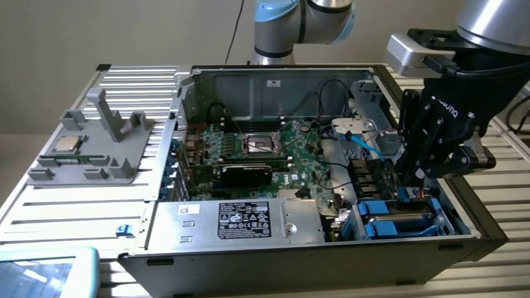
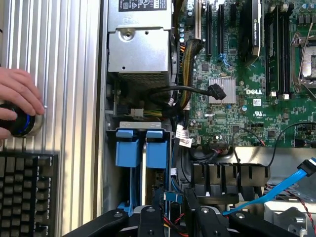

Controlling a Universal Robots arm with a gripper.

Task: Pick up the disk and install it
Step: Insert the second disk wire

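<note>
The disk (image 2: 143, 174) stands on edge in the drive bay (image 1: 451, 214) at the front corner of the open computer case, on the exterior view's right. Its blue rails (image 2: 131, 153) and their tabs frame a narrow pale strip of metal. In the exterior view the blue carrier (image 1: 396, 217) shows just below my gripper (image 1: 411, 183), which points down into the bay. In the wrist view my gripper (image 2: 173, 217) has its black fingers (image 2: 148, 222) apart, with wires and a small blue part showing in the gap. One finger lies over the end of the disk's rails.
A silver power supply with a black label (image 1: 240, 220) sits beside the bay. The motherboard (image 1: 265, 146) and a blue cable (image 1: 364, 141) lie further in. A grey fixture with a CPU chip (image 1: 66, 144) stands outside. A hand (image 2: 17, 96) rests on a knob above a keyboard (image 2: 24, 192).
</note>
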